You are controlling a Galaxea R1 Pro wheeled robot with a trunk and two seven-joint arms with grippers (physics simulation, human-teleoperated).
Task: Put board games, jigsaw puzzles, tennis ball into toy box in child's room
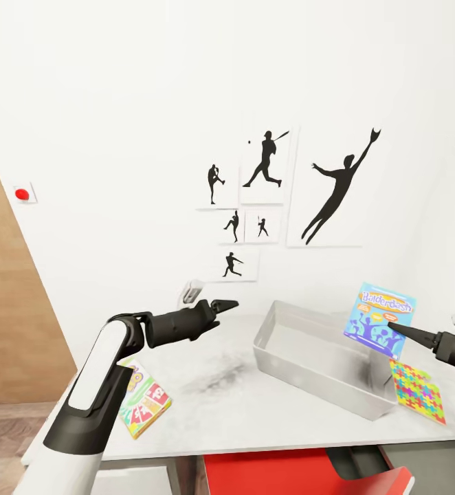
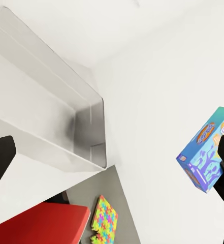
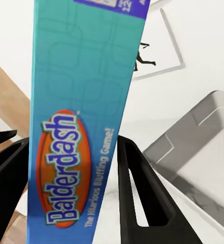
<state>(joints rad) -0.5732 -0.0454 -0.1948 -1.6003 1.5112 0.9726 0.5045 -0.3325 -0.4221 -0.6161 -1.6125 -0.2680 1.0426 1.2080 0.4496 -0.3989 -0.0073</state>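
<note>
Balderdash box (image 1: 379, 319) sits clamped in the right gripper (image 1: 391, 328), held above the toy box (image 1: 303, 357) rim.

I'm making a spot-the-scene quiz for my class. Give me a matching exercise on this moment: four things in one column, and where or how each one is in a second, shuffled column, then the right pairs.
Things:
1. Balderdash box
2. toy box
3. jigsaw puzzle
4. small board game

Places or states:
A. flat on the table near its front left corner, beside the left arm
B. held up in the air by the right gripper
C. flat on the table at the right, by the bin's right end
D. on the table, nothing inside yet

Pairs: 1-B, 2-D, 3-C, 4-A
</note>
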